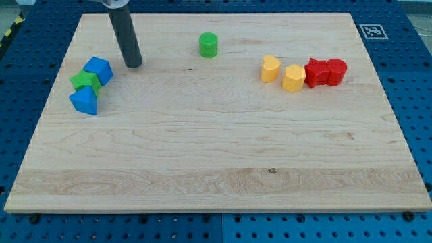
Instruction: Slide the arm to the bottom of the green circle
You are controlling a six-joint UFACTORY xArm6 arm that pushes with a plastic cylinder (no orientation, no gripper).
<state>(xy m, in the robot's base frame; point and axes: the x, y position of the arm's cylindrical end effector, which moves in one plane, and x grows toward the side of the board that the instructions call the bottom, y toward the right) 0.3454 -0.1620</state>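
The green circle [208, 44] is a short green cylinder standing near the view's top, a little left of centre on the wooden board [216, 155]. My tip [133, 65] is the lower end of a dark rod that comes down from the view's top left. It rests on the board well to the left of the green circle and slightly below it, just right of a blue block [99, 70].
At the view's left, a blue cube, a green block [85, 82] and a blue triangular block [84, 100] are clustered. At the right, a yellow heart-like block [271, 69], a yellow hexagon [293, 77], a red star-like block [315, 72] and a red cylinder [335, 70] form a row.
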